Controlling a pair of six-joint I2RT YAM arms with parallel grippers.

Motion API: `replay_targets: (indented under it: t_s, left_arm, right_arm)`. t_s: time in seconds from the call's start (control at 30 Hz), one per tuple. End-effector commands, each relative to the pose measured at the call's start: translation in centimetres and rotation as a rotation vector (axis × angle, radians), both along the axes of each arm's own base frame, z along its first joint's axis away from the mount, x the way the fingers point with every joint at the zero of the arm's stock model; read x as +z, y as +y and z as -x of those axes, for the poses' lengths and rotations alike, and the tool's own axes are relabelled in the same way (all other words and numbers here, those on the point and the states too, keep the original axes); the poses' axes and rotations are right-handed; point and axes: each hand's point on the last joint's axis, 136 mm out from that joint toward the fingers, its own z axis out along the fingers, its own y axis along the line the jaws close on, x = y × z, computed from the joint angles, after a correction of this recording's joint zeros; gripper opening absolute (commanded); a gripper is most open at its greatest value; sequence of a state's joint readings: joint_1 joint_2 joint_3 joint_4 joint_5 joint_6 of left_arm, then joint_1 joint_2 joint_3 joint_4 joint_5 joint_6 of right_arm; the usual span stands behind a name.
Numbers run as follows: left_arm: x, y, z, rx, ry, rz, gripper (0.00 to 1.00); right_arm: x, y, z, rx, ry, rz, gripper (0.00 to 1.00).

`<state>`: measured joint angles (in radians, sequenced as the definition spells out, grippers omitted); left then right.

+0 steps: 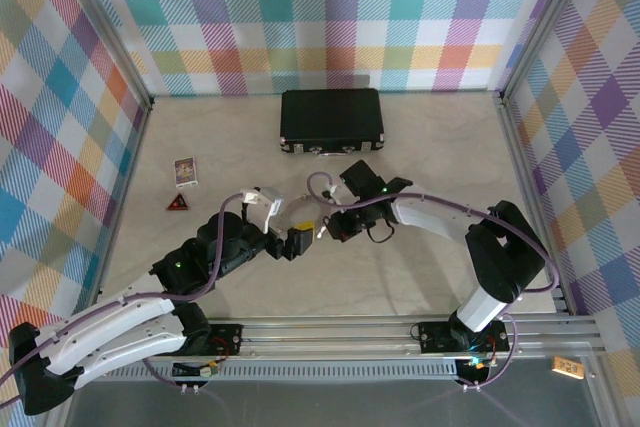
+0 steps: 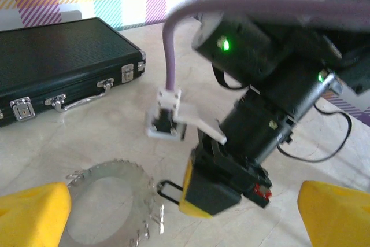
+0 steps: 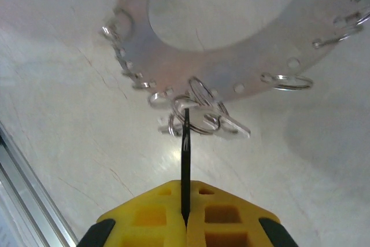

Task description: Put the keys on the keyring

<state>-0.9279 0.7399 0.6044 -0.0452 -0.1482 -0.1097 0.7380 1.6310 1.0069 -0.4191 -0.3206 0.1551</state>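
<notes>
In the top view we see the left arm run from the lower left up to mid-frame and the right arm fold from its base at lower right, elbow out at the right edge, forearm reaching left, so both claws meet at the centre of the worktop [image 1: 430,147]. The left claw [image 2: 184,212] is spread wide, its yellow fingers [image 2: 32,215] at the bottom corners of its wrist view, holding nothing. The right claw [image 3: 185,201] is pressed together, pinching a thin black loop, which stands edge-on as a thin dark line. The loop's tip meets the small split rings on the near edge of the keyring [image 3: 231,62]; we cannot tell whether it is threaded through any. The keyring lies flat as a silvery wreath on the worktop, between the left claw's fingers, lower left in the left wrist view. A black case [image 1: 332,119] sits above centre, well apart. A small card box [image 1: 185,170] and a red triangle [image 1: 178,203] lie at the left. The right claw's body and purple cable [image 2: 170,50] sit close in front of the left wrist camera.
</notes>
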Motion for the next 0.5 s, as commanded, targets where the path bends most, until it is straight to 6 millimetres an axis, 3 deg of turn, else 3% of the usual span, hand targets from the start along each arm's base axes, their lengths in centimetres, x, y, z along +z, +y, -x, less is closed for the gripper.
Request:
replay_targets:
  t_s: [0.0,0.47]
  left_arm:
    - [0.7,-0.4,-0.2,-0.001,-0.015,0.039,1.00]
    - [-1.8,1.1,-2.3,0.159,0.013,0.007,1.00]
  right_arm:
    - [0.6,0.3,0.7,-0.026,0.016,-0.070,0.00]
    - [-2.6,-2.8,3.8,-0.096,0.091,-0.029,0.00]
